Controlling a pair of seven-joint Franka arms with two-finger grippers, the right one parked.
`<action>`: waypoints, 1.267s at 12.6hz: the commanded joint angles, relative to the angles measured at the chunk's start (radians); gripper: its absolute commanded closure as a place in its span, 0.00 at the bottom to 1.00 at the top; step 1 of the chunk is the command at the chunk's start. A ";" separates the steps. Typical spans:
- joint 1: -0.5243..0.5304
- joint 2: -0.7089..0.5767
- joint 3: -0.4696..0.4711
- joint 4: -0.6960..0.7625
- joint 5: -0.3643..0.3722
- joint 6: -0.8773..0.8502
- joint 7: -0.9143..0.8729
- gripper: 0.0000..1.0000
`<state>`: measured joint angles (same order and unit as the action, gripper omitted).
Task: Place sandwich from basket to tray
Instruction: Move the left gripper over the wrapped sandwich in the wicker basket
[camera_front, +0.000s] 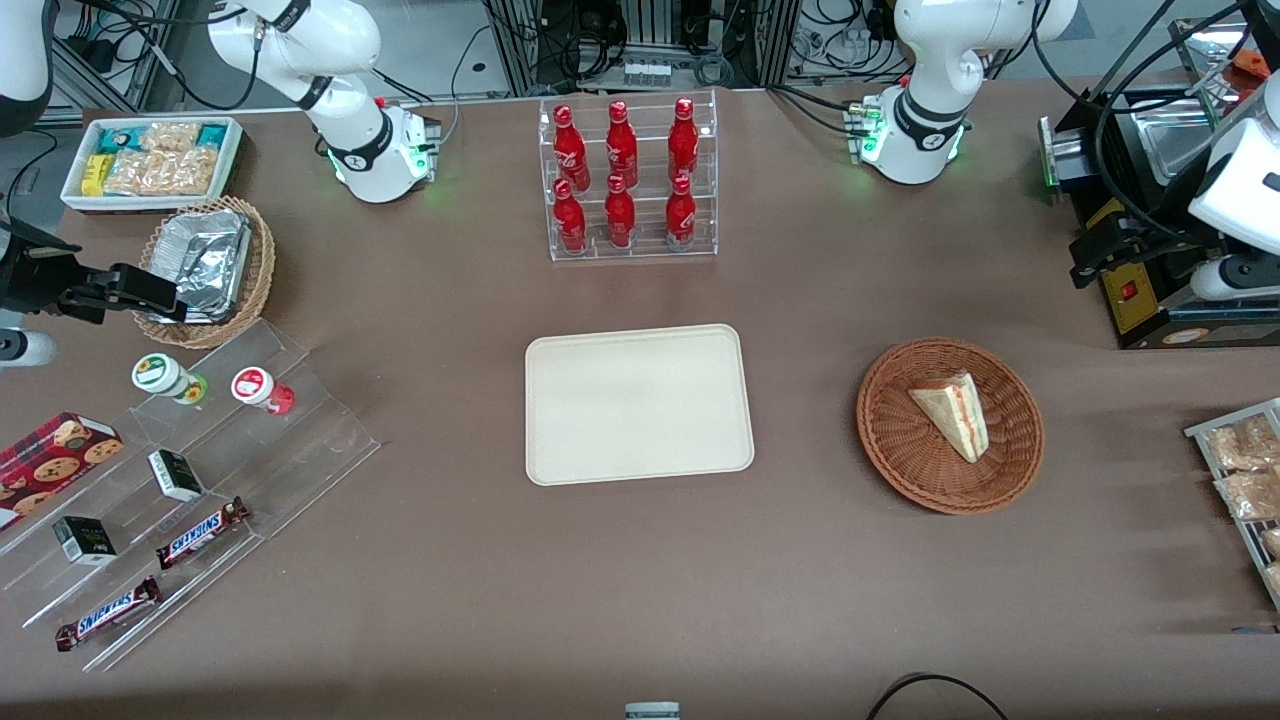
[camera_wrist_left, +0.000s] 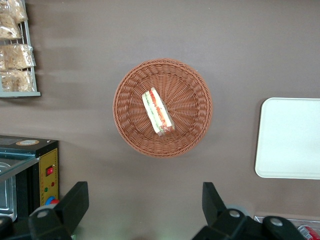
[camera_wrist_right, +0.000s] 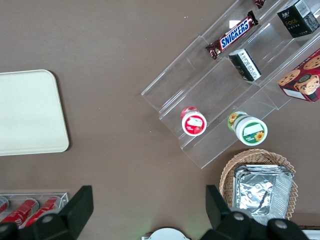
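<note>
Fingers (camera_wrist_left: 70, 202) on the gripper (camera_wrist_left: 142, 210) are spread wide apart with nothing between them, hanging high over the bare table near the basket (camera_wrist_left: 200, 102), which sits out past the fingertips. Sandwich (camera_wrist_left: 158, 112) lies in that basket, roughly in the middle, on its side so you can see the red and green filling stripes along one long edge. In the front view the basket (camera_front: 900, 450) sits toward the working arm's end of the table, and the sandwich (camera_front: 953, 412) has its long axis on a diagonal: the narrow tip points toward the front camera, the wider end away from it. Tray (camera_front: 640, 404) is in the middle of the table with nothing on it, well apart from the basket. Farther from the camera than the tray there's a clear rack (camera_front: 632, 250) holding six red bottles (camera_front: 620, 145). Over at the parked arm's end, a lighter wicker basket (camera_front: 262, 262) holds a crinkled foil container (camera_front: 208, 258).
</note>
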<state>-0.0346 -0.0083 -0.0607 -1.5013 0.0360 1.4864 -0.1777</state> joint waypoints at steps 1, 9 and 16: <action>0.016 0.005 -0.011 0.027 -0.012 -0.043 0.021 0.00; 0.015 -0.009 -0.010 -0.270 0.010 0.209 -0.029 0.00; 0.012 -0.013 -0.014 -0.574 0.018 0.585 -0.436 0.00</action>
<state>-0.0316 0.0142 -0.0618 -1.9855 0.0404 1.9858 -0.5366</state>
